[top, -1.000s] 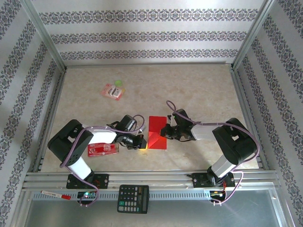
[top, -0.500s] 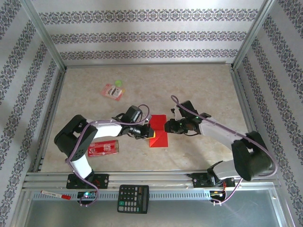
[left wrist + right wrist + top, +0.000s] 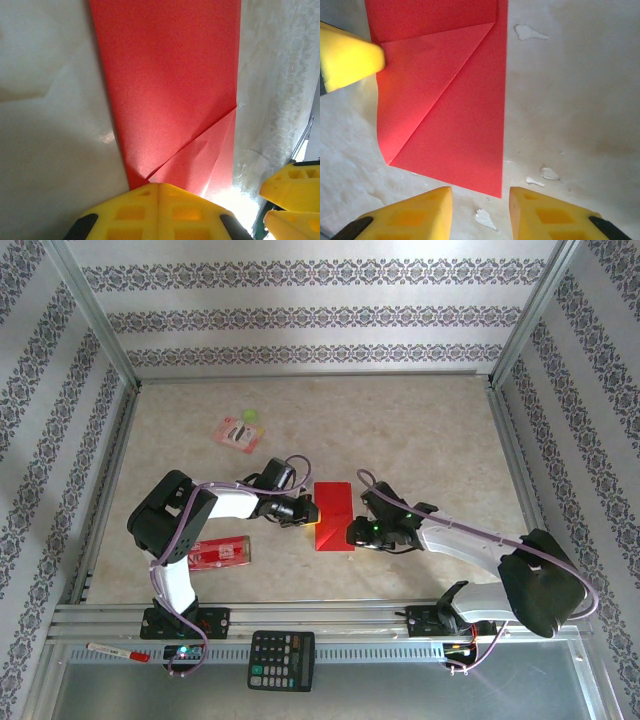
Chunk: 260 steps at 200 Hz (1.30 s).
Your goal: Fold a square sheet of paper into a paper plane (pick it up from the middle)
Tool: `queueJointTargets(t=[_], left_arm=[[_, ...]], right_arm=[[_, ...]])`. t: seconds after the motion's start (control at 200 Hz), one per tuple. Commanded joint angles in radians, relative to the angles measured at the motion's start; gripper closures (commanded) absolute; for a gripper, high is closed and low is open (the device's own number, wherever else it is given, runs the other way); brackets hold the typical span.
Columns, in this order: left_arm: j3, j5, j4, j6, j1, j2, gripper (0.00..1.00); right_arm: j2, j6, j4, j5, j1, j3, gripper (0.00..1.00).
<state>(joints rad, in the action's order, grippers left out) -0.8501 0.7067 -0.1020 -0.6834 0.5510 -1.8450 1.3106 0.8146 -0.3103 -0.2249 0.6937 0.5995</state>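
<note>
Beige mottled table [image 3: 420,430] carries the paper [image 3: 455,115], a folded red oblong lying flat between the two grippers. It touches the left gripper's [image 3: 158,192] tips and lies just ahead of the right gripper [image 3: 480,200]. The left jaws are pressed together with nothing seen between them, their tip set on the paper's edge by the triangular flap [image 3: 420,75]. The right jaws stand partly apart and empty, just short of the paper's near edge. The step in hand looks like setting the diagonal fold. To do it well, the left tip should pin the flap while the right gripper comes forward low and runs along the crease from its pinned end outward. It needs light, even pressure so that the thin sheet neither slides nor buckles, and the flap's edge beside the left tip, which curls slightly, wants flattening first. The paper's far end is cut off at the top of both wrist views, so any folds there cannot be judged. The corner under the left tips is covered, and I cannot tell whether they only press or nip a layer. Small white flecks [image 3: 485,218] by the right fingers could be chips or scraps.
</note>
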Motion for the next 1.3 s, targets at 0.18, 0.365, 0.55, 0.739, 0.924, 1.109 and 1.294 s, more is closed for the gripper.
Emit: queueJointTargets(t=[0.18, 0.365, 0.55, 0.739, 0.924, 1.109, 1.294], left_arm=[[0.01, -0.026, 0.051, 0.066, -0.002, -0.041, 1.0], [0.013, -0.024, 0.054, 0.07, -0.002, -0.044, 1.0], [0.009, -0.022, 0.057, 0.073, -0.002, -0.045, 1.0], [0.008, -0.022, 0.066, 0.077, 0.0, -0.042, 1.0], [0.008, -0.023, 0.074, 0.079, -0.001, -0.04, 1.0], [0.005, -0.026, 0.087, 0.085, -0.002, -0.037, 1.0], [0.0, -0.026, 0.095, 0.09, -0.002, -0.038, 1.0]], right_arm=[[0.064, 0.094, 0.066, 0.078, 0.059, -0.014, 0.65], [0.085, 0.101, 0.099, 0.068, 0.066, -0.02, 0.64], [0.102, 0.107, 0.109, 0.068, 0.071, -0.027, 0.64], [0.121, 0.11, 0.14, 0.059, 0.076, -0.032, 0.64], [0.112, 0.107, 0.23, 0.033, 0.073, -0.047, 0.62], [0.095, 0.095, 0.32, 0.002, 0.055, -0.068, 0.61], [0.062, 0.078, 0.38, -0.024, 0.037, -0.105, 0.59]])
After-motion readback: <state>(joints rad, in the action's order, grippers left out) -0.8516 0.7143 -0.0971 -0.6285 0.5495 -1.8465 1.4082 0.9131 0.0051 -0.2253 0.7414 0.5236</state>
